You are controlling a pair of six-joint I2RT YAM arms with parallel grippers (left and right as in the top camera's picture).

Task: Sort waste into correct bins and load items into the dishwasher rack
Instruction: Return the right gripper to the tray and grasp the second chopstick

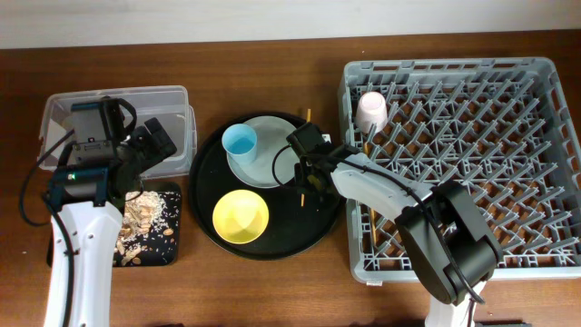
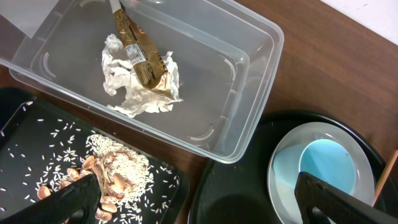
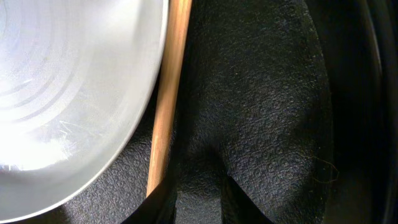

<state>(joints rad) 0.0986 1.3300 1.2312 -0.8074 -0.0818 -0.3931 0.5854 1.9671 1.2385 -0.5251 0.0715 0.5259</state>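
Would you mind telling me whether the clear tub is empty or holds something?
Not empty: the clear tub holds a crumpled tissue and a gold-brown wrapper.

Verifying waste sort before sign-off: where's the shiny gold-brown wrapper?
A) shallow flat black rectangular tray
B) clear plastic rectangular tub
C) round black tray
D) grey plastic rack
B: the left wrist view shows the shiny gold-brown wrapper lying on the crumpled white tissue inside the clear plastic rectangular tub.
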